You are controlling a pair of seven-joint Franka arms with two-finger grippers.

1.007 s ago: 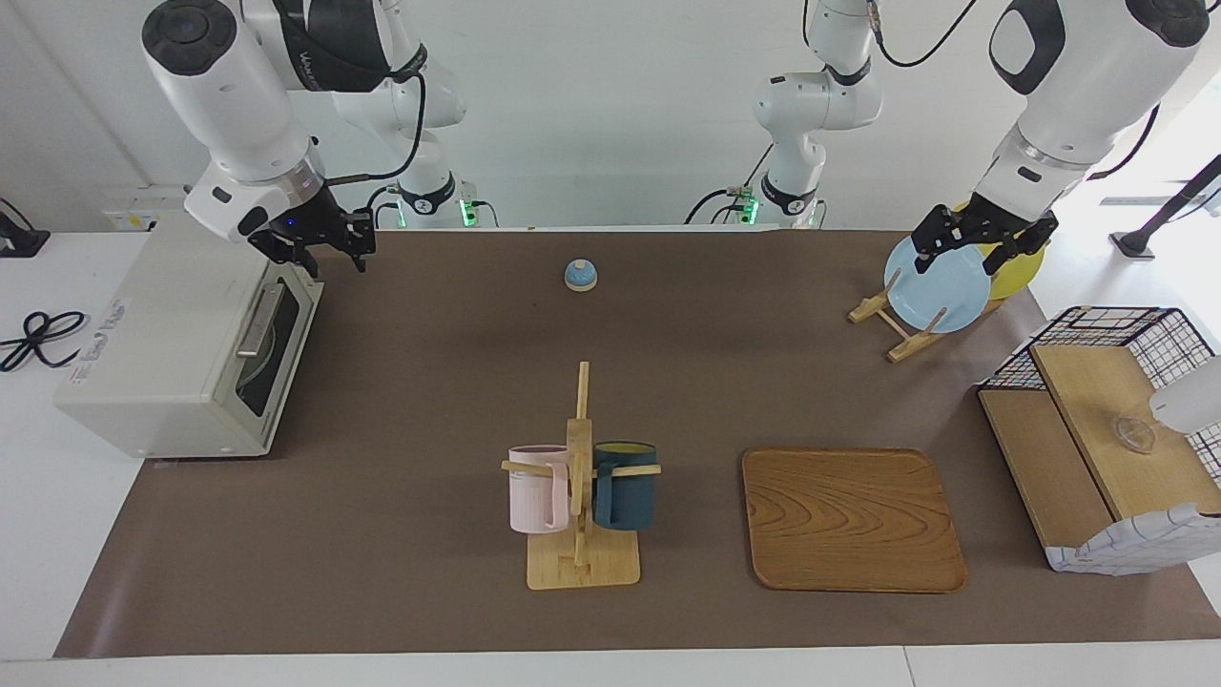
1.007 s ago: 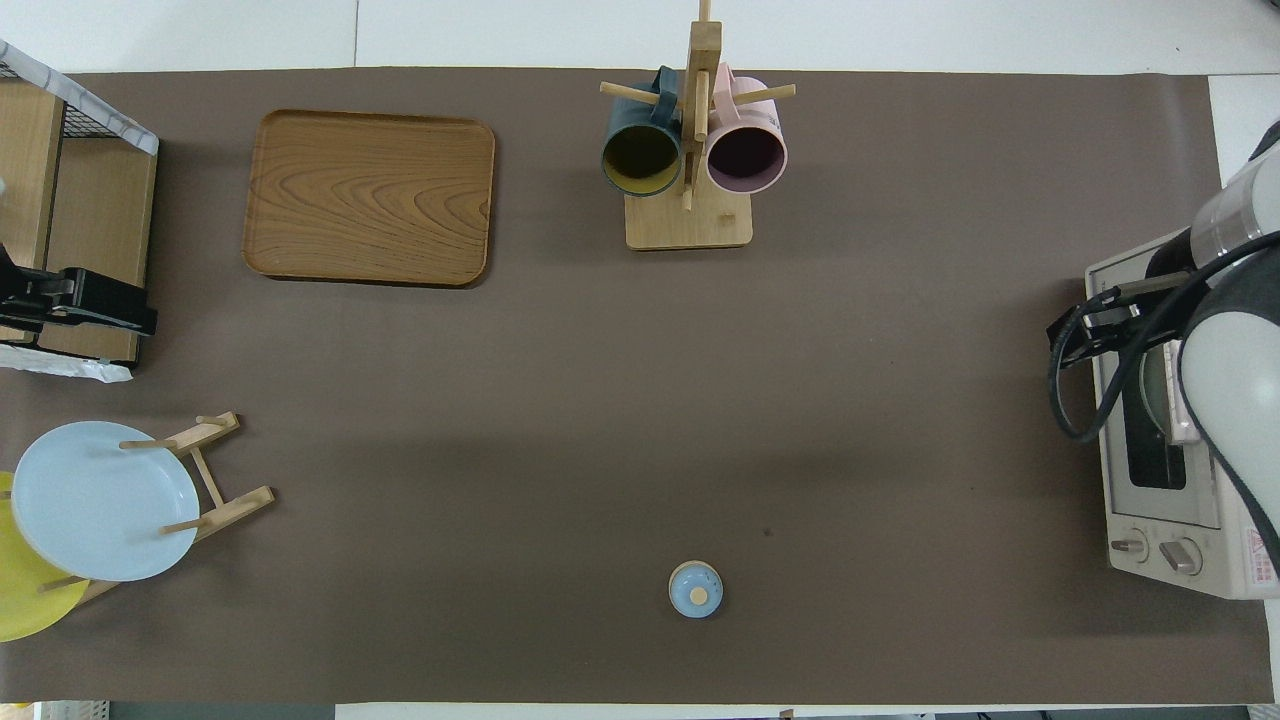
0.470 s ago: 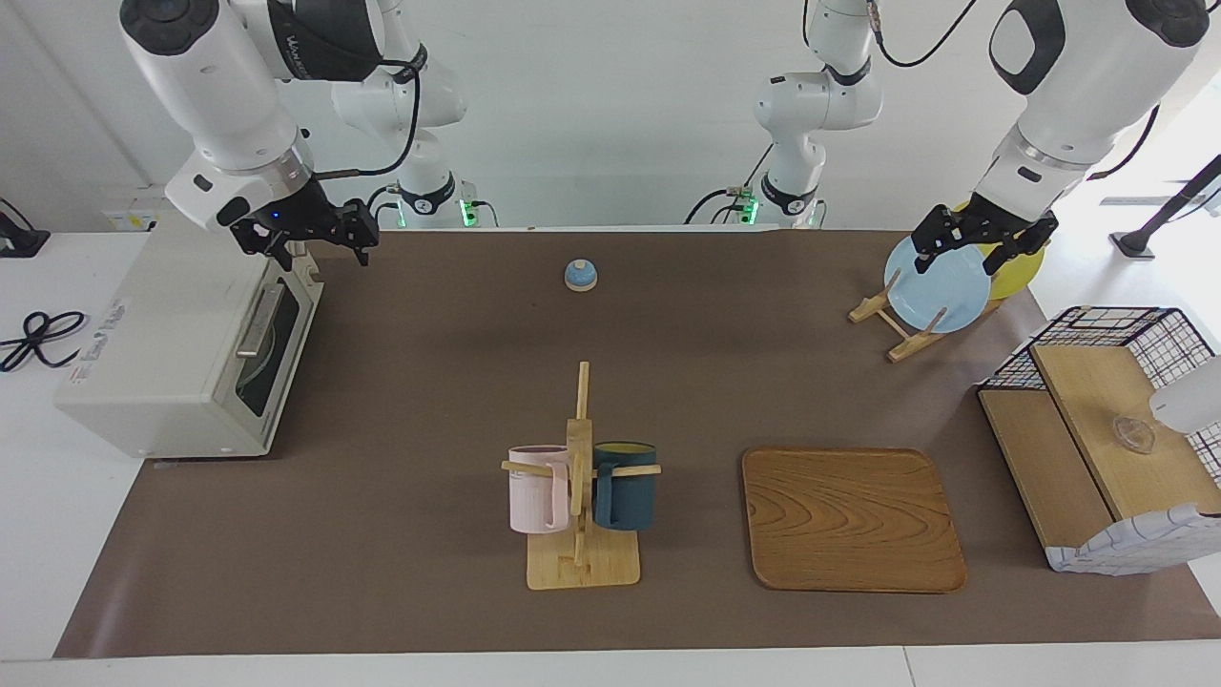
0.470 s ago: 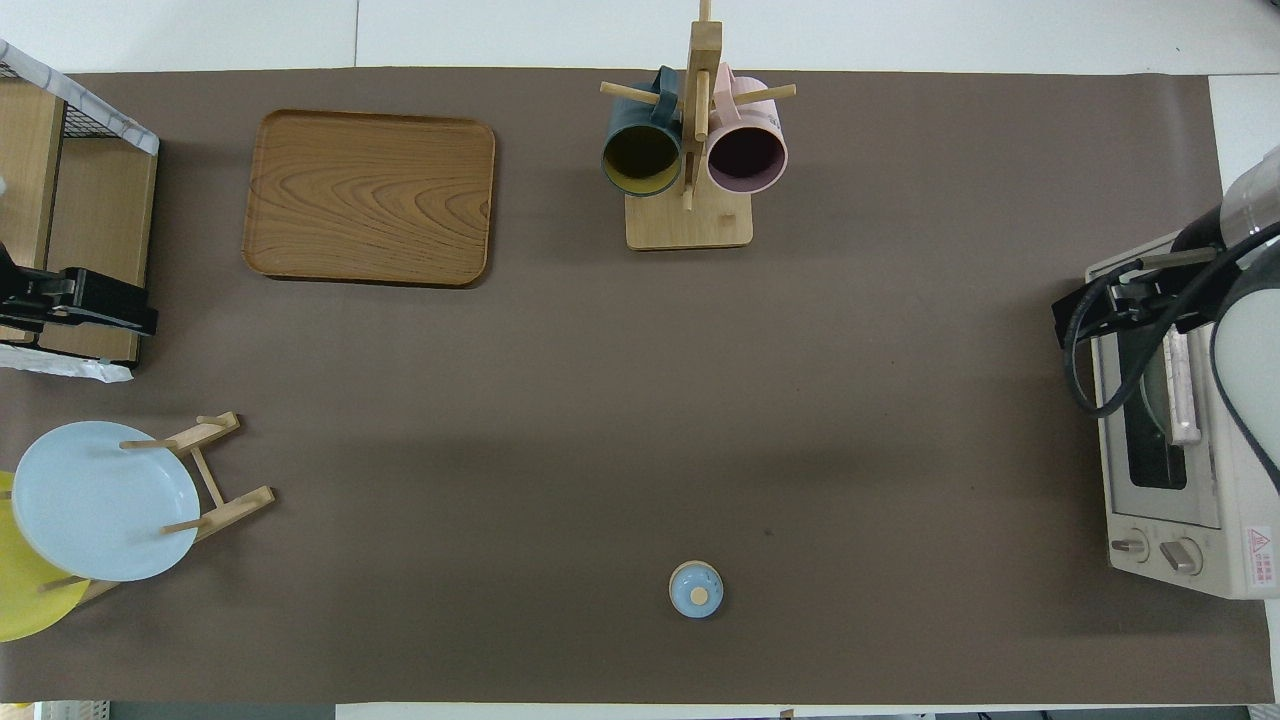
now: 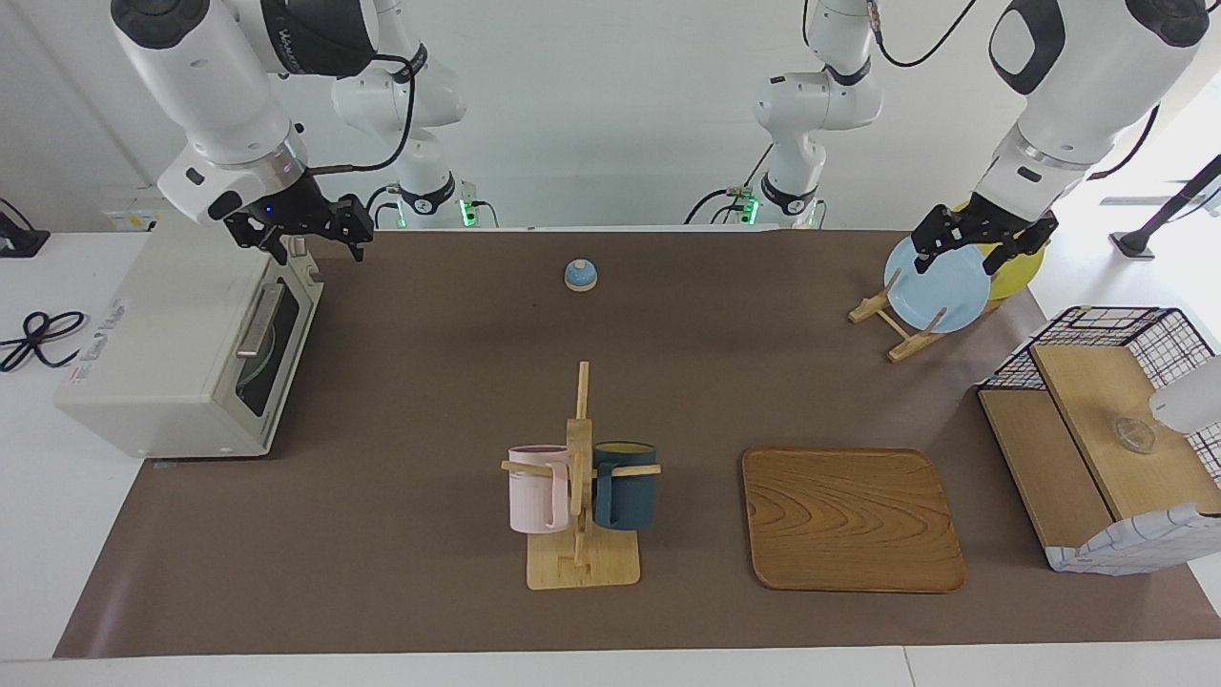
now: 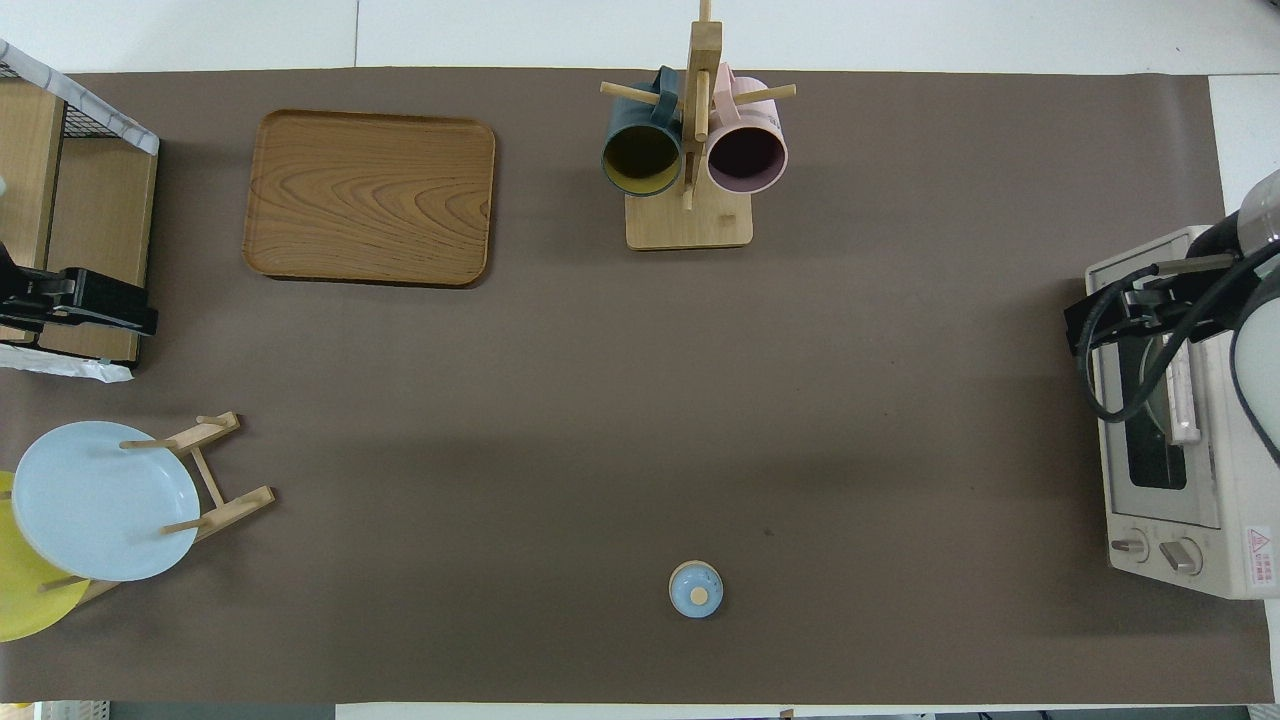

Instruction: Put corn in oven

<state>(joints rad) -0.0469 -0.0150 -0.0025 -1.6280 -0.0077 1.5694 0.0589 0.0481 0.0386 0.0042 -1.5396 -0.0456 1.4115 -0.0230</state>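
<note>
While the oven (image 5: pixel 162 334) sits shut at the right arm's end of the brown mat (image 5: pixel 429 382), its glass door faces the middle of the table and its bar handle runs from nearer the robots to farther. We see the corn in neither view, so we cannot tell where it lies, its long axis or its heading. A second ago the right gripper (image 5: pixel 320 250) hung low against the door's top edge; now it is higher, near the oven's door, fingers spread wide and holding nothing. The left gripper (image 5: pixel 963 260) has not moved: it waits wide open and empty between the blue plate (image 5: pixel 940 291) and the shelf. Bare mat lies open in front of the door; the mug rack (image 5: pixel 580 496) and small blue knob (image 5: pixel 580 275) stand well apart from it.
</note>
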